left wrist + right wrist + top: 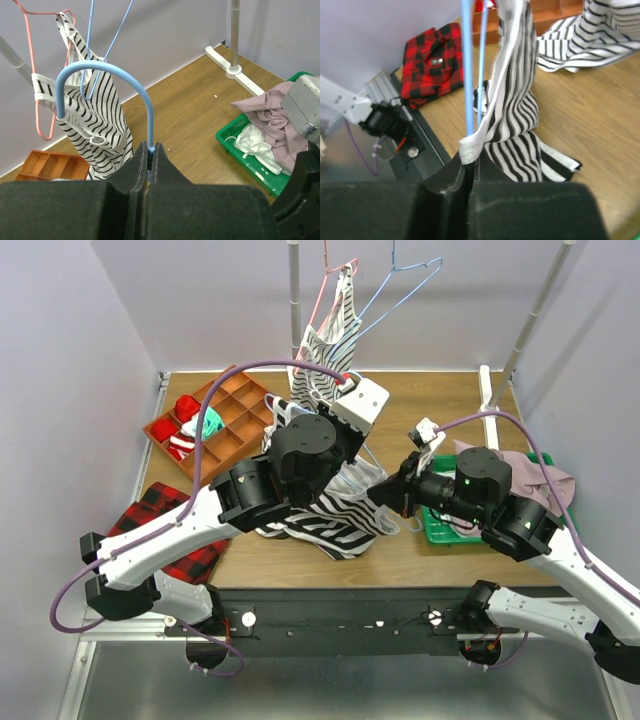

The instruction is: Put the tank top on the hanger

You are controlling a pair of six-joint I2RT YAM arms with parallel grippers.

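My left gripper [150,151] is shut on the stem of the light-blue hanger [146,107]; its hook arcs up and to the left in the left wrist view. In the top view this gripper [352,390] is raised over the middle of the table. The tank top [340,518], with wide black and white stripes, hangs below it and bunches on the wood. My right gripper [470,159] is shut on the white edge of the tank top [515,100], right beside the hanger's two blue wires [467,65]. From above, the right gripper [388,493] is at the cloth's right side.
On the rail at the back hang a pink hanger with a finer-striped top [335,335] and another blue hanger [405,285]. An orange compartment tray [215,425] sits at the back left and a red plaid cloth [160,530] at the front left. A green basket [438,528] with a mauve garment [530,478] is on the right.
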